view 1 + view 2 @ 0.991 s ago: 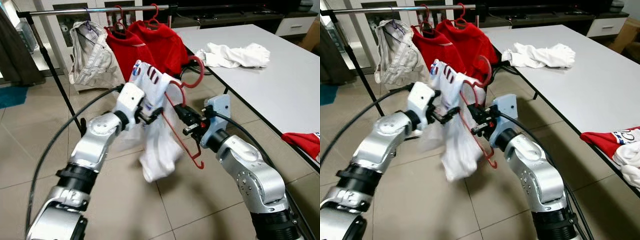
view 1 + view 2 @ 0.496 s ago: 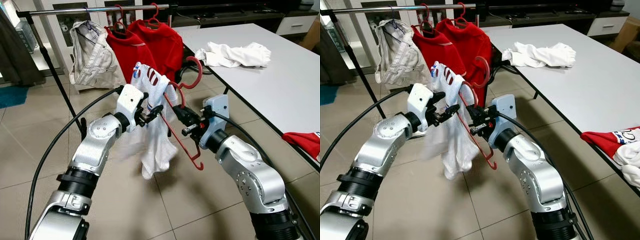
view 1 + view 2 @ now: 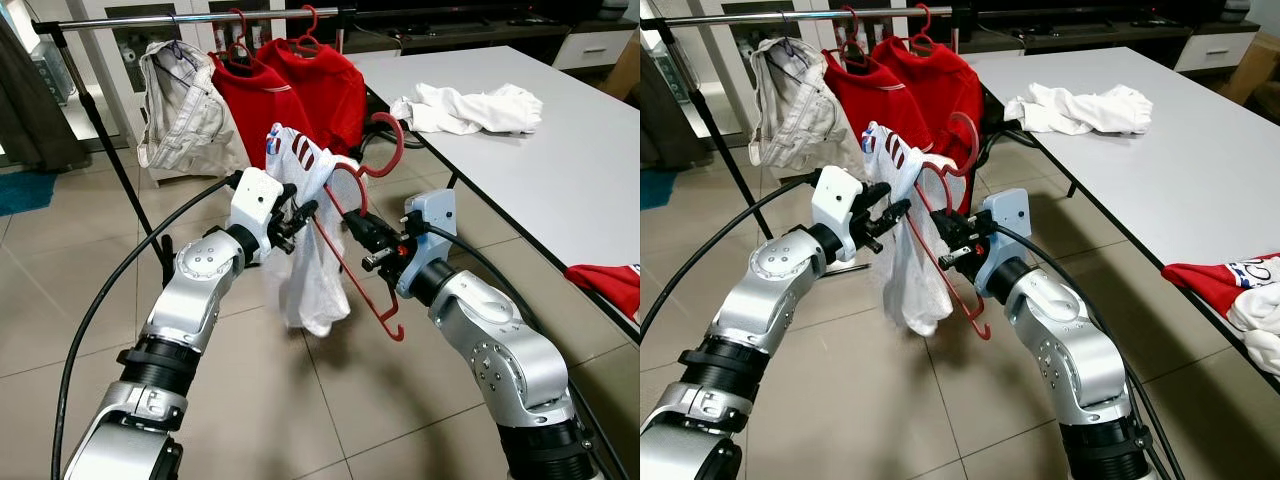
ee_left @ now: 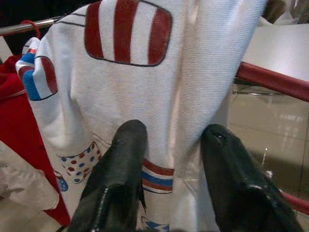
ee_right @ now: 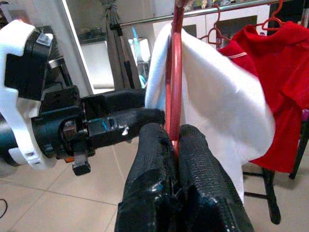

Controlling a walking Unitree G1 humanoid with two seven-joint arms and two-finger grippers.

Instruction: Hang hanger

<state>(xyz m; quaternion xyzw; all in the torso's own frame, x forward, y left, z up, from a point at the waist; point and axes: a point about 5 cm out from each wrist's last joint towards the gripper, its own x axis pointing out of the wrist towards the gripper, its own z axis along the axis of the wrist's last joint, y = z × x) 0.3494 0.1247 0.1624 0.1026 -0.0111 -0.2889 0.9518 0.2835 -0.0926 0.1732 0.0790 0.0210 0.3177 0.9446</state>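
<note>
Red hanger [image 3: 352, 250] w/ white shirt [image 3: 308, 240], tilted.

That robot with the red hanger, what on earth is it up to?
It is getting a garment ready to hang. Its right gripper is clamped on a red hanger with a white shirt draped over it, held in the air in front of the clothes rail. The left gripper has its fingers apart against the shirt's fabric. Two red shirts already hang on the rail, and more white clothes lie on the table.
</note>
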